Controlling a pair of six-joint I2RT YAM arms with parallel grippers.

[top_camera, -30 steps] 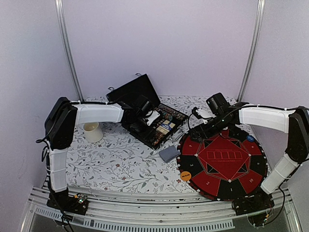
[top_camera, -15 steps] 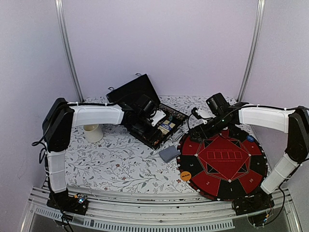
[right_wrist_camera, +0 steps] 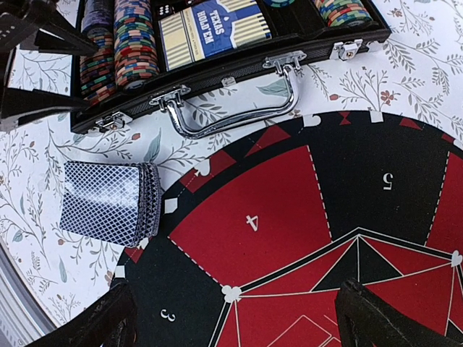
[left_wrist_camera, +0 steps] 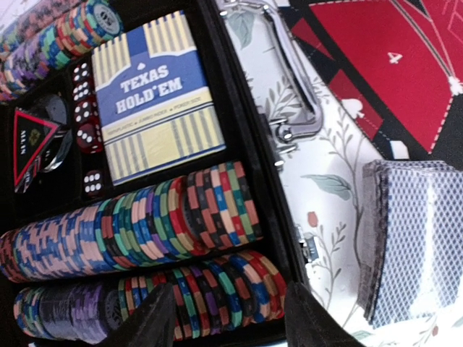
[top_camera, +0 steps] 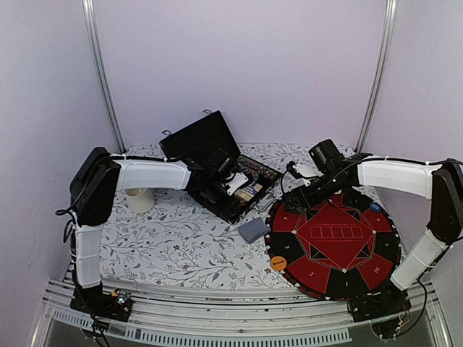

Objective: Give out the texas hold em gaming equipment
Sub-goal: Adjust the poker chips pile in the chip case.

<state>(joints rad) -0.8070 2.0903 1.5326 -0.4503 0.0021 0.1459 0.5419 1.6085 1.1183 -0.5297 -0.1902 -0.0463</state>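
Observation:
Rows of multi-coloured poker chips (left_wrist_camera: pixel 145 224) lie in an open black case (top_camera: pixel 249 204). My left gripper (left_wrist_camera: pixel 228 295) is open and empty, its fingers astride the right end of the nearest chip row (left_wrist_camera: pixel 217 285), just above it; it also shows in the top view (top_camera: pixel 230 186). A deck of grey-blue-backed cards (top_camera: pixel 254 230) lies on the cloth between case and mat, and also shows in both wrist views (left_wrist_camera: pixel 416 238) (right_wrist_camera: pixel 108 201). My right gripper (right_wrist_camera: pixel 235 289) is open and empty above mat section 4, at the mat's far-left edge (top_camera: pixel 295 196). An orange disc (top_camera: pixel 278 263) and a blue disc (top_camera: pixel 375 207) sit on the mat.
The round red-and-black poker mat (top_camera: pixel 336 238) covers the right of the table. The case holds a blue Texas Hold'em card box (left_wrist_camera: pixel 155 97) and red dice (left_wrist_camera: pixel 88 108); its lid stands up behind. A cream cup (top_camera: pixel 139 196) stands at the left.
My left gripper has moved right and nearer across the case, to the right end of the front chip row. My right arm has not moved.

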